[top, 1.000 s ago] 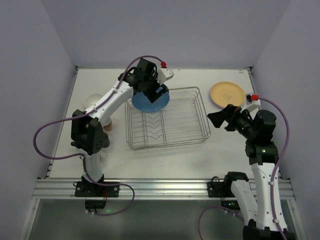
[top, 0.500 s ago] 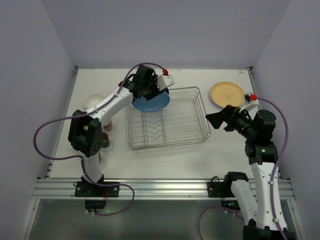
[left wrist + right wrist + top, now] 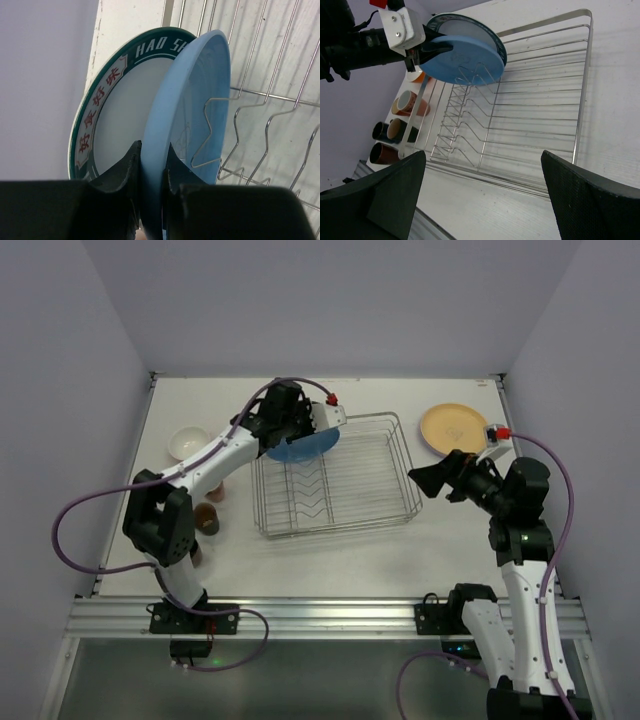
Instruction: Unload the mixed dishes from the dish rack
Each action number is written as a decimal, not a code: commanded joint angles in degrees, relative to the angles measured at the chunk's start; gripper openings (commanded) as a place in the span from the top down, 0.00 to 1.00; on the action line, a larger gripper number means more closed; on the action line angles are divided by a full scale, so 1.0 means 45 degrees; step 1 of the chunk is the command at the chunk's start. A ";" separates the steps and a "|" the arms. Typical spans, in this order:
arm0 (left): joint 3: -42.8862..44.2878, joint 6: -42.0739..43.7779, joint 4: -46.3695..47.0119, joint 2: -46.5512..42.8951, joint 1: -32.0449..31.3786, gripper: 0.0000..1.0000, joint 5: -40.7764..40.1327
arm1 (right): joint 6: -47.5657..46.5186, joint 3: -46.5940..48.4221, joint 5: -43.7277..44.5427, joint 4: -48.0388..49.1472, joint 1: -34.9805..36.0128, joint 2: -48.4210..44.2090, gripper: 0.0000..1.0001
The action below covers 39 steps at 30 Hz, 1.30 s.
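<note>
Patterned plate [image 3: 117, 112] half hidden behind blue plate [image 3: 192, 95], left hand [image 3: 152, 151] pinching its rim

The top view looks down over the dish rack [image 3: 360, 485]. The left wrist peers close inside it, and the right wrist shares it from farther off.

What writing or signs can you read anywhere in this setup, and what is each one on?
"HAO S": white capitals on the dark green rim of the patterned plate; the rest is cut off behind the blue plate.
Red Chinese characters lower on the same rim: too blurred to read with certainty.
Nothing else carries legible text.
</note>
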 commanded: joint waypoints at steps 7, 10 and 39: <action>-0.0376 0.1893 0.1554 -0.1444 -0.0238 1.00 -0.0412 | 0.0393 -0.0354 -0.1158 0.0889 -0.0047 0.0072 0.01; -0.0649 0.2711 0.1595 -0.1640 -0.0258 1.00 -0.0295 | 0.0432 -0.0335 -0.1257 0.0928 -0.0027 0.0053 0.01; 0.1731 -0.1040 -0.1414 -0.3983 -0.0843 1.00 0.3785 | 0.1191 -0.0295 -0.2037 0.2077 -0.0027 -0.0103 0.01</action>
